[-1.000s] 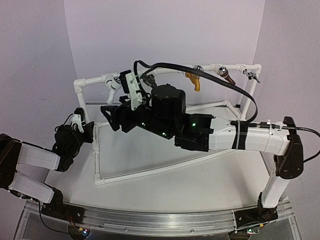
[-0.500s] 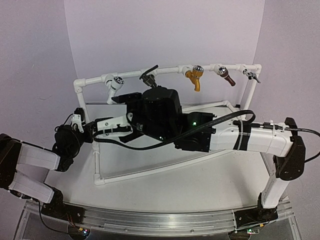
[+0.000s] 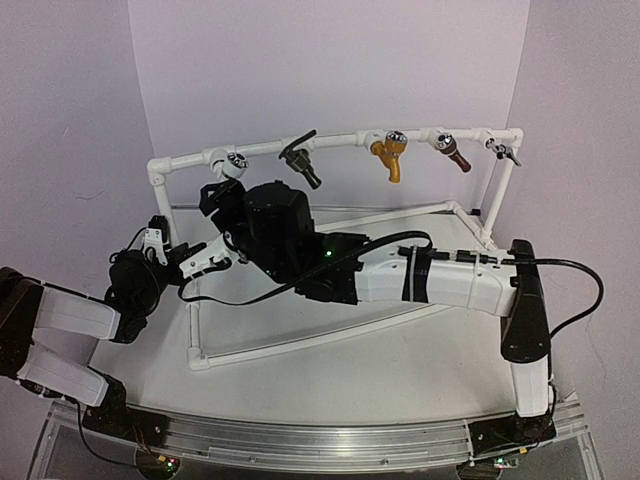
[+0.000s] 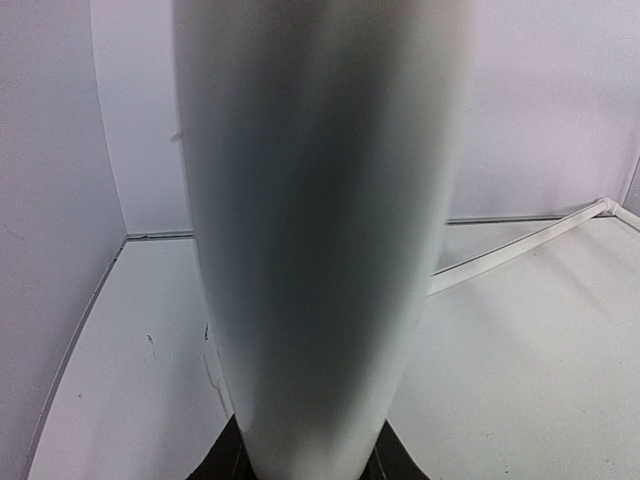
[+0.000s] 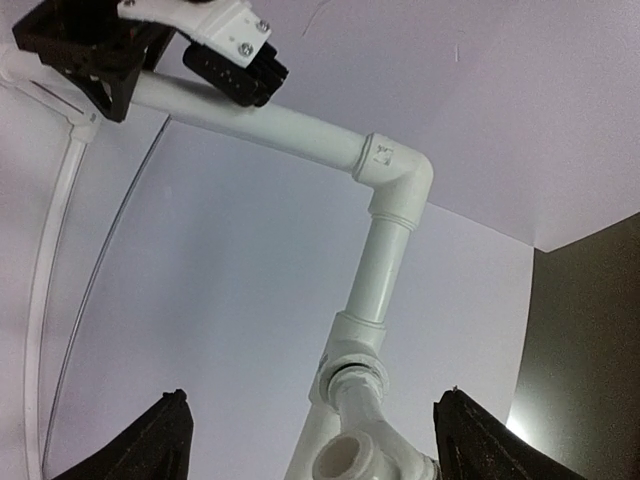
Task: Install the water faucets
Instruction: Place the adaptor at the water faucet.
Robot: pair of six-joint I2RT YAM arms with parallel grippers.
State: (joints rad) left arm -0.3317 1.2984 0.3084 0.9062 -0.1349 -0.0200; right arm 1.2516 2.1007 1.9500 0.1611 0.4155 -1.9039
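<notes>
Water faucets for this job both sit on the top rail of the white pipe frame [image 3: 340, 141]. The white faucet [image 3: 228, 164], round knob showing, is just beside the rail's left corner elbow [image 5: 398, 175]. The black faucet [image 3: 300, 160] is next along the rail, its thin lever tilted up. Further right on the same rail hang a gold tap [image 3: 389, 157], a brown tap [image 3: 452, 152] and a small grey tap [image 3: 506, 152]. The only print to be seen is a small stamped mark on the corner elbow, too small to read.

The right hand [image 5: 315, 415] is under the rail by the white faucet, its fingers spread wide and holding nothing. Between them, untouched, lies a white fitting [image 5: 345, 460] with a round mouth, probably part of the white faucet. The left hand [image 3: 176, 257] is closed around the frame's left post [image 4: 320, 250], below the corner elbow. That post fills the middle of the left wrist view. The right arm [image 3: 450, 285] stretches across the table [image 3: 400, 365] and hides the frame's middle from above. A black cable [image 3: 235, 297] loops beneath it.
</notes>
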